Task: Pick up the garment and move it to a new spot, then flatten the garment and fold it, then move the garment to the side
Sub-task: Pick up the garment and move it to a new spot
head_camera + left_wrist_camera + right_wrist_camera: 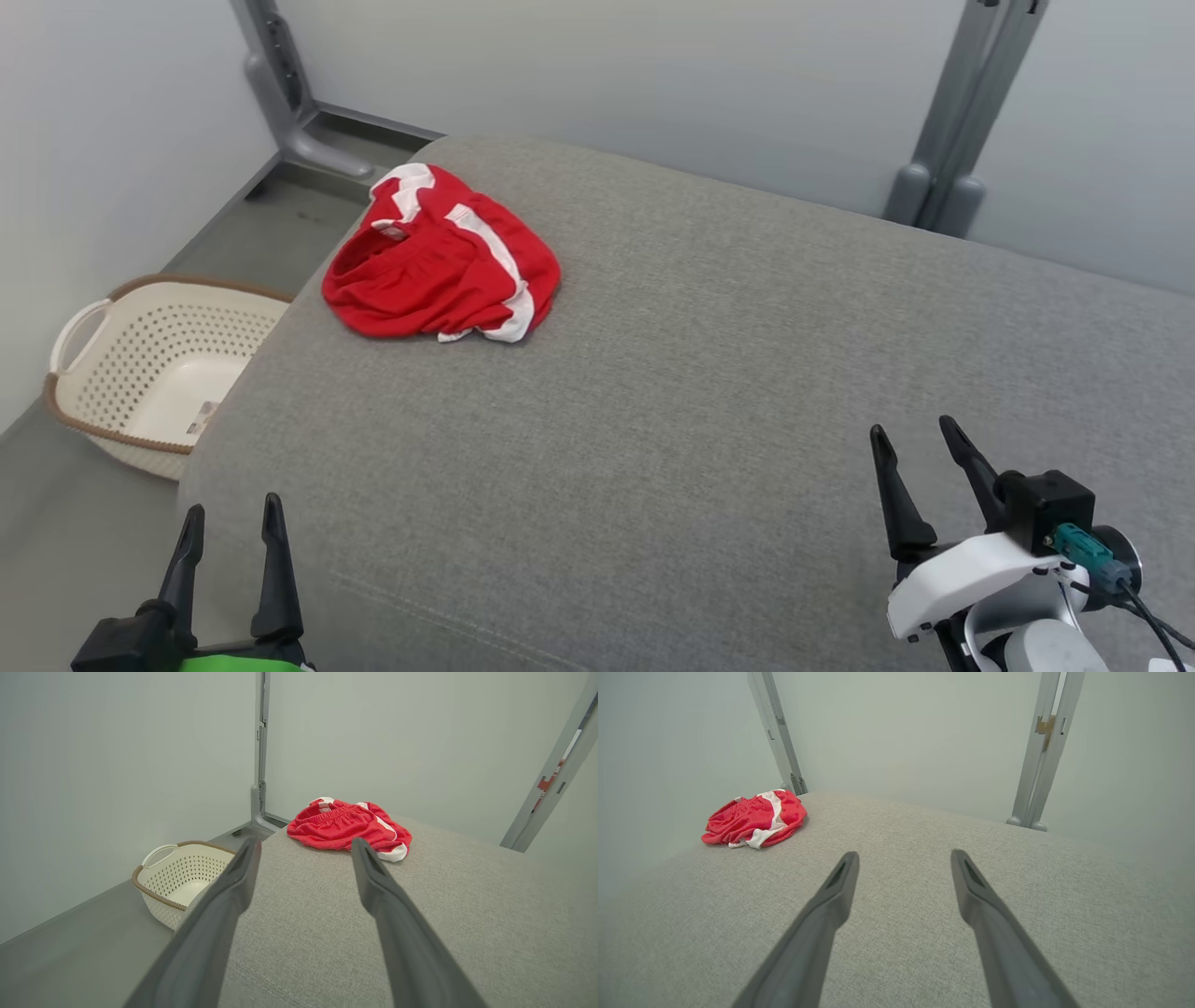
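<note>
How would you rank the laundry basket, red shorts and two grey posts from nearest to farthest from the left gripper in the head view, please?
From the left gripper:
1. Laundry basket, left, beside the cushion.
2. Red shorts, ahead on the cushion.
3. Left grey post, behind the shorts.
4. Right grey post, far right.

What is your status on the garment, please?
Left gripper and right gripper: jaws open, empty, near side of grey cushion. Red garment crumpled at far left corner, untouched. Nothing in the way; basket off to the left.
</note>
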`<state>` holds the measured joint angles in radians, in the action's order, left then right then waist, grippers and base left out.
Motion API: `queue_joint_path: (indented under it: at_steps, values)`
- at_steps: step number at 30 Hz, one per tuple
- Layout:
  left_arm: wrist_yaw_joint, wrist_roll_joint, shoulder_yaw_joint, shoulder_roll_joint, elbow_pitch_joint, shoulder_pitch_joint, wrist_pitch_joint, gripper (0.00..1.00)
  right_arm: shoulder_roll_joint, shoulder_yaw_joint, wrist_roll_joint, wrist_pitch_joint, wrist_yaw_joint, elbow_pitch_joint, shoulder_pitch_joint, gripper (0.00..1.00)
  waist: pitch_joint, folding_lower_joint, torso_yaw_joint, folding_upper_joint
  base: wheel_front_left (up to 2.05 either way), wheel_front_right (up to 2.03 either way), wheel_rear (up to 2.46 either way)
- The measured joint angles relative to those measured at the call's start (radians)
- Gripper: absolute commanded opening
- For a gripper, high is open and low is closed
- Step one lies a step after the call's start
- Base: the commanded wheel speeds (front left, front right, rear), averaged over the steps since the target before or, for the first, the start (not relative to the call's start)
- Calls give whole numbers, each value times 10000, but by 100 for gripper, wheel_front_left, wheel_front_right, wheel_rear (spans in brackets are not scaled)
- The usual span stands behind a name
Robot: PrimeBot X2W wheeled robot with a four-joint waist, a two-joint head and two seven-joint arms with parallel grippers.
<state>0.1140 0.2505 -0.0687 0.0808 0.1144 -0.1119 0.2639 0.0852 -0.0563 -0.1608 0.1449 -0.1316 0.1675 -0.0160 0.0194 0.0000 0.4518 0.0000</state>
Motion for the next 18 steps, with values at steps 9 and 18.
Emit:
queue_joint_path:
  at_steps: [9, 18]
  values:
    - [-56, 48, -163, -36, -38, -16, 0, 100, 36, -117, -2, -65, 0, 0, -82, 100, -207, 0, 460, 0, 0, 0, 0]
    - [-73, 629, -169, 59, 926, 1648, -740, 100, 148, -148, 23, -217, 0, -213, -98, 100, -476, 0, 97, 0, 0, 0, 0]
